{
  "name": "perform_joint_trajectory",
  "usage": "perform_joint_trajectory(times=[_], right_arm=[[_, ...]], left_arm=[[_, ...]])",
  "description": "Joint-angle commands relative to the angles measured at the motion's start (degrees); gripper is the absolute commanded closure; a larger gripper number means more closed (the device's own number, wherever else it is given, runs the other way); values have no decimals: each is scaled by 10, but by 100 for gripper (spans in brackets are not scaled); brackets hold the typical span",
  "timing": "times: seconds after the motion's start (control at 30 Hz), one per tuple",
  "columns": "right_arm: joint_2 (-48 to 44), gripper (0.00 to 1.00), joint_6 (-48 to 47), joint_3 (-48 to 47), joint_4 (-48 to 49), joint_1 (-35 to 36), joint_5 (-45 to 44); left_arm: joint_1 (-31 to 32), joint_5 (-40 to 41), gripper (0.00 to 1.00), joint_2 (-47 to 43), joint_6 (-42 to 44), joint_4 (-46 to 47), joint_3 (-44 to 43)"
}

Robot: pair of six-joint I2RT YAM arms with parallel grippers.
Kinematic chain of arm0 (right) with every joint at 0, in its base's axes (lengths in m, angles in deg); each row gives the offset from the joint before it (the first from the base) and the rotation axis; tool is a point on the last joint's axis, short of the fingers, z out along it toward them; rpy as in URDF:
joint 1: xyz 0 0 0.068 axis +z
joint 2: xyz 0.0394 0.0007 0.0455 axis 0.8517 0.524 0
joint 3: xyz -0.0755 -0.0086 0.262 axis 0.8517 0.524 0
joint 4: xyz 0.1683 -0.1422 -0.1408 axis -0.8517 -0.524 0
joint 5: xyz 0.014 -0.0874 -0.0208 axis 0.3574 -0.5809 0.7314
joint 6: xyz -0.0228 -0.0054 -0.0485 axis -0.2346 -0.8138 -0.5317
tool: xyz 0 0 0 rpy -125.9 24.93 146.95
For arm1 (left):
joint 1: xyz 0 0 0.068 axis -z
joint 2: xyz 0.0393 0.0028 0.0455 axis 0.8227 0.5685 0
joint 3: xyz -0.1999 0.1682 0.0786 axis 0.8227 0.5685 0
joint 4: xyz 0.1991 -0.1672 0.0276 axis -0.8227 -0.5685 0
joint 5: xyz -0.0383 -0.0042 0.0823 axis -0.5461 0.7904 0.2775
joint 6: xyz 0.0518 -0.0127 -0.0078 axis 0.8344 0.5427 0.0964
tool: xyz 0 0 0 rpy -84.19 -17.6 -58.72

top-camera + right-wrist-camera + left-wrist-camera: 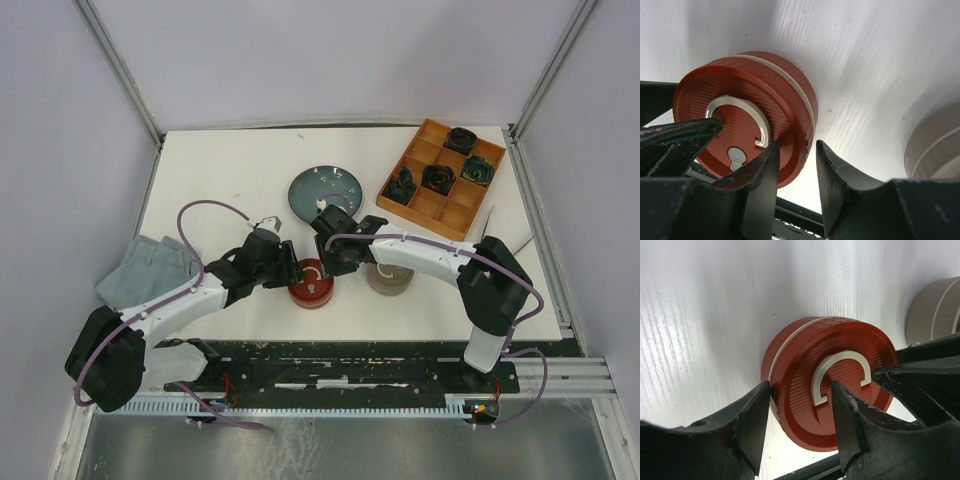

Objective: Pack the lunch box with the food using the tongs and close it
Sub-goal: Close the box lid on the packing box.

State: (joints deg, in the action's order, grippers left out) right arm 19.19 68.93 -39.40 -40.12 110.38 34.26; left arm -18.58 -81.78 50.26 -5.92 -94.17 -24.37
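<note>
Left gripper (801,390) sits closest to us, jaws approx. half apart, straddling the rim of the red lunch box (805,347): one finger vs. the side wall, the other over the lid w/ its white ring handle (819,382). Right gripper (796,146) straddles the opposite rim likewise. We can't tell if either pinches. Box stands lid-on, near-centre of table (220,170), beige tub (388,280) just right.

White-and-black arms (170,310), purple cables (210,203)
</note>
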Motion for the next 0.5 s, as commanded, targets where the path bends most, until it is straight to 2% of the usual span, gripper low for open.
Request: perform_joint_trajectory(times=[0.0, 0.33, 0.47], right_arm=[[-30, 57, -6, -23, -3, -14, 15], [1, 67, 19, 38, 20, -23, 33], [-9, 67, 0, 19, -4, -32, -4]], left_arm=[[3, -3, 41, 6, 22, -9, -46], [2, -23, 45, 26, 22, -1, -39], [2, -41, 48, 30, 21, 4, -47]])
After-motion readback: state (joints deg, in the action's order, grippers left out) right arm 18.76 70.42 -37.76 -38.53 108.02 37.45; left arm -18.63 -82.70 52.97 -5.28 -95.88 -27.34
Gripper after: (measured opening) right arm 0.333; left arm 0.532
